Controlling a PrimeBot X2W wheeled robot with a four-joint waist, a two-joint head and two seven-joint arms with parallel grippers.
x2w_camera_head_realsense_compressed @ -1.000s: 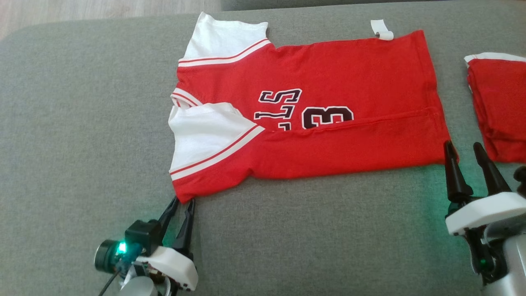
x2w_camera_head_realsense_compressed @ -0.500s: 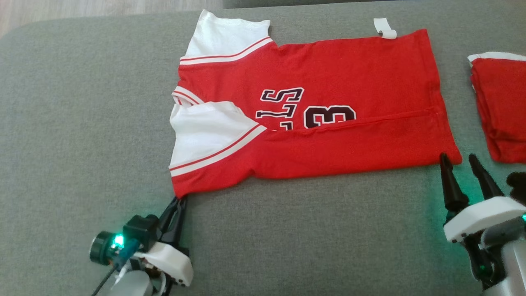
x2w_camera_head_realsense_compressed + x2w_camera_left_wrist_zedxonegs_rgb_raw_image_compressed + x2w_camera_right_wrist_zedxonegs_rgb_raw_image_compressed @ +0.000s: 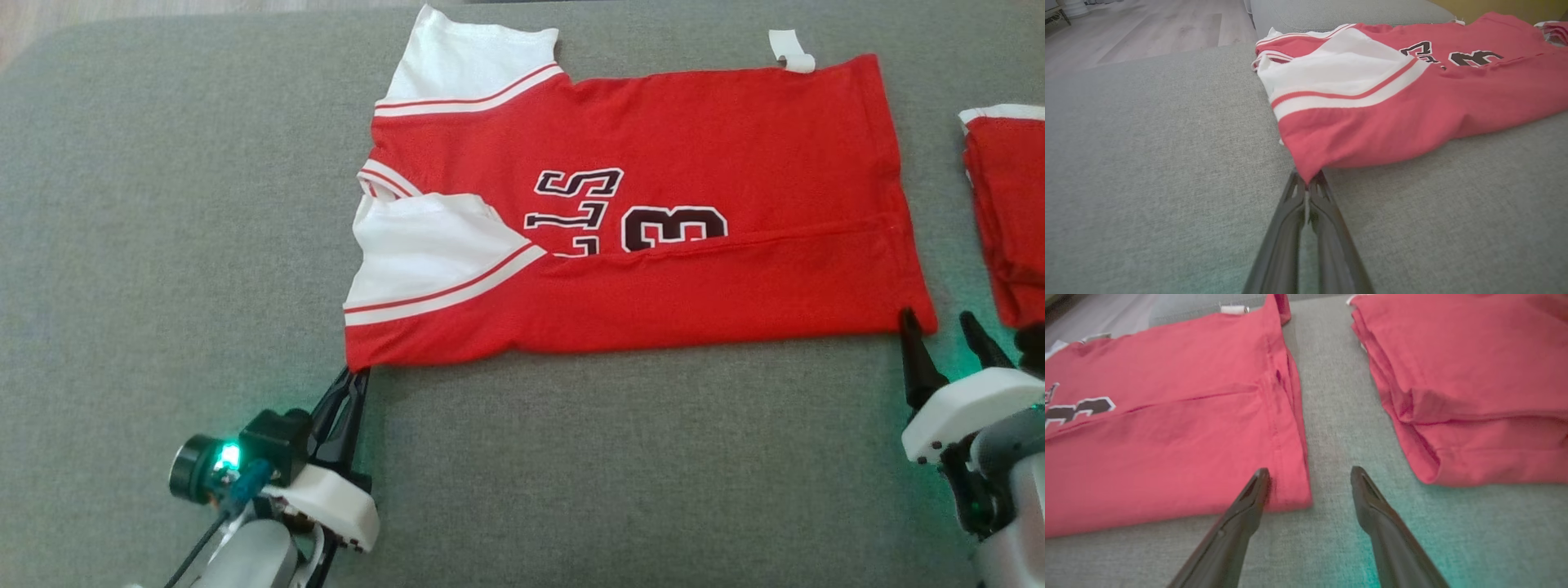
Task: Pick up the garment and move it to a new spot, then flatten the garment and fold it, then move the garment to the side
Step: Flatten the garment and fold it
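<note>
Jersey (image 3: 653,204) red/white, half-folded lengthwise

the left gripper (image 3: 357,376) is now pinching the near sleeve-side corner of the garment (image 3: 694,139), its fingers closing together from standing apart a second ago; the head camera is shifting, sliding the whole scene rightward.

In front of me is a big soft grey cushion (image 3: 163,204). A red jersey (image 3: 735,139) lies flat on it. Its two white sleeves (image 3: 424,245) point to my left. The long side close to me is folded over and hides part of the black letters. A small white tag (image 3: 792,51) sticks out at the far edge. On my right lies a folded red cloth (image 3: 1012,212), a little apart from the jersey.
</note>
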